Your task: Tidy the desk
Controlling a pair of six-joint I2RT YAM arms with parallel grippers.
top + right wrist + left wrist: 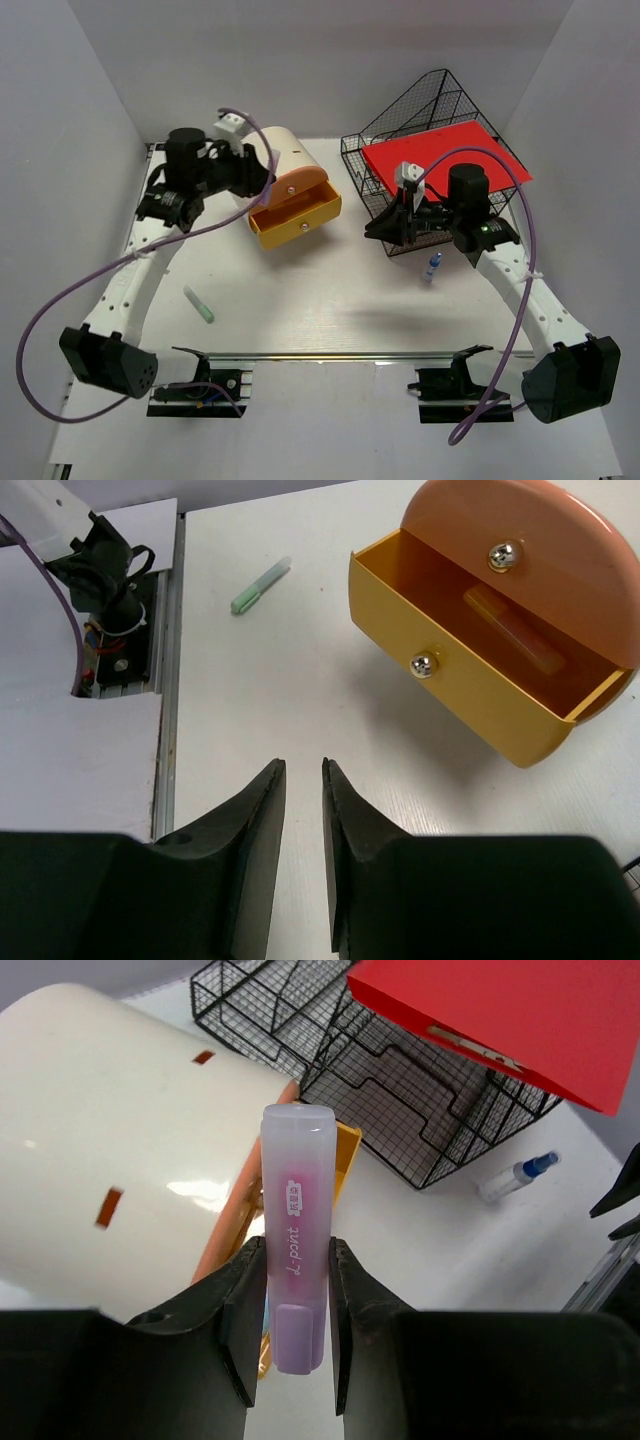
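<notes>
The desk (330, 300) is a white tabletop with a silver rail (350, 354) along its near edge. My left gripper (262, 175) is shut on a purple-pink highlighter (297, 1210) and holds it upright in the air (297, 1245) beside the cream drawer box (290, 155). The box's orange drawer (297, 215) stands pulled open, with an orange marker (515, 635) lying inside. My right gripper (372, 230) hovers empty over bare desk (303, 765), its jaws almost together with a thin gap.
A black wire-mesh rack (400, 120) at the back right holds a red folder (445, 160). A blue-capped bottle (432, 267) lies in front of the rack. A green highlighter (199, 304) lies on the left, also in the right wrist view (260, 585).
</notes>
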